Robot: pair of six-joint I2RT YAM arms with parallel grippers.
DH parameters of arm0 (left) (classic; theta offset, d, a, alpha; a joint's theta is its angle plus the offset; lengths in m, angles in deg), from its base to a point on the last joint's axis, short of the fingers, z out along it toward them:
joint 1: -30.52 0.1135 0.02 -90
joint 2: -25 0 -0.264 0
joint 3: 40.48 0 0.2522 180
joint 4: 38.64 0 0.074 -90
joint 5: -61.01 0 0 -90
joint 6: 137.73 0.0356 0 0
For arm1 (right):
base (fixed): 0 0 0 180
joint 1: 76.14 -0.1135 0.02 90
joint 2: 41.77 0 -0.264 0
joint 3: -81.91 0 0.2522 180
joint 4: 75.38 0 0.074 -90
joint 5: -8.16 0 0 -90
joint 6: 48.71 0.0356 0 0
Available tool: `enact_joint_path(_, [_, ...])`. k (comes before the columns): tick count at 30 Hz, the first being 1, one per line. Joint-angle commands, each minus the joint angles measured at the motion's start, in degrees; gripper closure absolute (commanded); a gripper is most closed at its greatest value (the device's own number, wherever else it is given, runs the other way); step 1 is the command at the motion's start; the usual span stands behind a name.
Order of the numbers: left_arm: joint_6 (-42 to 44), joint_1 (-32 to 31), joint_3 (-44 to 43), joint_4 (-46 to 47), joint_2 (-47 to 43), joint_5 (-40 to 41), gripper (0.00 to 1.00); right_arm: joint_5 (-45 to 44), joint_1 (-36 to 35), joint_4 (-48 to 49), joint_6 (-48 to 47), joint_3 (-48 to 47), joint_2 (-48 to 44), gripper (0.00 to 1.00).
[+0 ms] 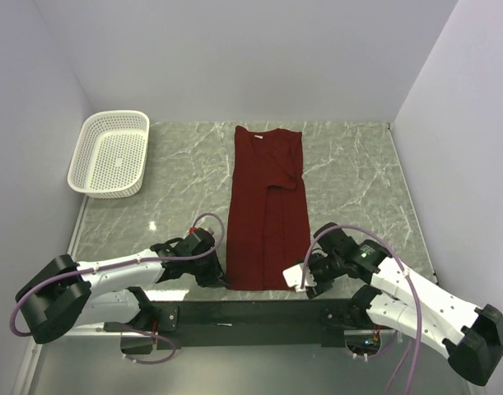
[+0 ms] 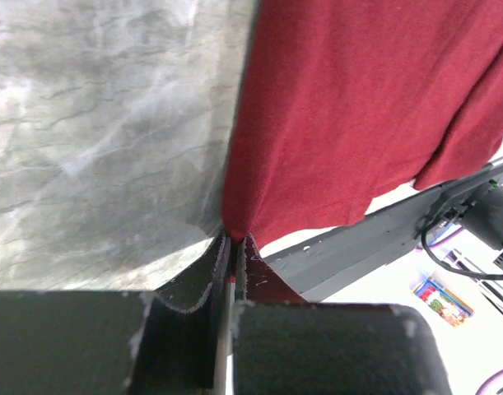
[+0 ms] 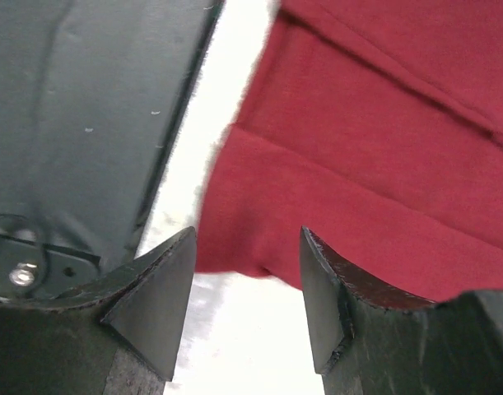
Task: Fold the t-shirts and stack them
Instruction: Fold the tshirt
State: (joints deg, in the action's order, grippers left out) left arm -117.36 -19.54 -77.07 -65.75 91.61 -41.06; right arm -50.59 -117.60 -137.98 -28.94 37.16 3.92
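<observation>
On the marble table [image 1: 350,173], seen from above, a dark red t-shirt [image 1: 266,214] lies in the middle as a long narrow strip with its sleeves folded in. Its long axis runs from the near edge to the far one, collar pointing away from the arms and hem nearest them; a white basket [image 1: 74,169] sits well apart at the far left. The left gripper [image 1: 216,276] is at the hem's left corner, the right gripper [image 1: 305,278] at its right corner. From the left wrist, the jaws are pressed together, pinching that corner of cloth. From the right wrist, the jaws stand spread with the hem corner lying between them, ungripped. The step in hand looks like taking both hem corners for the crosswise fold. The next move likely calls for the right jaws to close on the cloth, then for both arms to lift and carry the hem toward the collar, level, so the strip doubles without skewing.
</observation>
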Motion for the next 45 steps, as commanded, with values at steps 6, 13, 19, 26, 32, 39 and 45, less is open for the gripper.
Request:
enact_joint_path(6, [1.33,-0.21,-1.78,3.32,0.63,-2.16,0.97,-2.41,-4.86,2.17,5.81,3.29,3.43,0.42])
enact_joint_path(13, [0.90,-0.30,-1.52,4.38,0.28,-2.78,0.97,-8.03,-11.45,7.09,10.82,4.70,10.20,0.43])
enact_joint_path(19, [1.16,-0.39,-1.60,4.64,-0.16,-3.13,0.98,-10.85,-12.34,9.73,13.72,4.79,12.41,0.46])
enact_joint_path(26, [1.07,-0.47,-1.43,4.38,-1.83,-3.13,0.98,-13.58,-12.16,11.40,15.92,4.70,9.68,0.43])
enact_joint_path(32, [1.07,-0.56,-1.16,3.94,-2.80,-3.30,0.98,-12.08,-12.25,9.73,15.39,3.39,7.31,0.42])
enact_joint_path(39, [0.89,-0.65,-1.34,4.38,-2.62,-3.48,0.98,-14.11,-12.25,11.22,14.69,3.39,15.12,0.44])
enact_joint_path(45, [0.63,-0.65,-0.90,4.73,-2.98,-3.57,0.98,-14.81,-12.34,12.45,16.80,1.54,18.99,0.48])
